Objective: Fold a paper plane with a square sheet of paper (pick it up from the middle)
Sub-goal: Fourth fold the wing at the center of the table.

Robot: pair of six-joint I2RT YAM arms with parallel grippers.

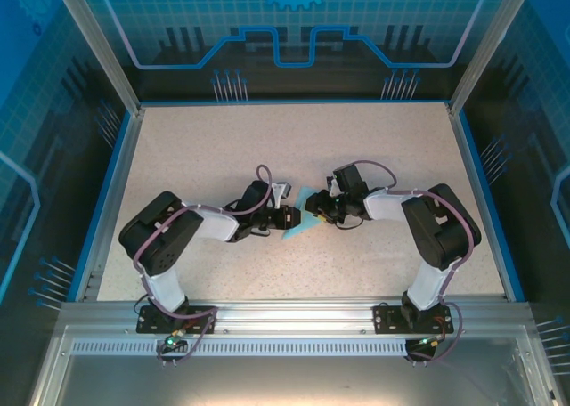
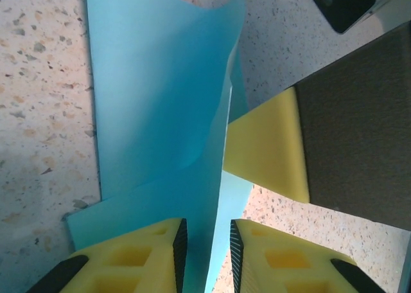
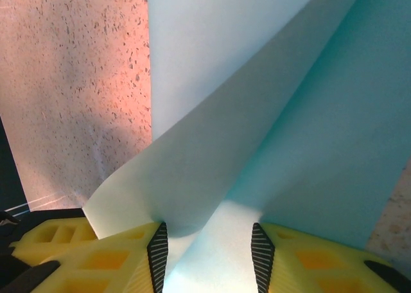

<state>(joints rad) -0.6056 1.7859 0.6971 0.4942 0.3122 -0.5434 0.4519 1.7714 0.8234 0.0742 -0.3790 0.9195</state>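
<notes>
The pale blue square sheet of paper (image 1: pixel 298 219) lies folded at the table's middle, between both grippers. In the left wrist view the paper (image 2: pixel 154 94) has one flap standing on edge. That flap runs between the pads of my left gripper (image 2: pixel 205 245), which is open, with a gap on each side. A yellow finger (image 2: pixel 263 145) of the right gripper sits just beyond the flap. In the right wrist view a curled layer of the paper (image 3: pixel 289 113) rises between the wide-apart pads of my open right gripper (image 3: pixel 209 248). From above, the left gripper (image 1: pixel 287 217) and the right gripper (image 1: pixel 313 212) face each other.
The speckled beige table (image 1: pixel 267 139) is bordered by a blue rim (image 1: pixel 107 201) and metal posts. Both arms reach inward from their bases on the near rail (image 1: pixel 294 317). Dark walls enclose the back and sides.
</notes>
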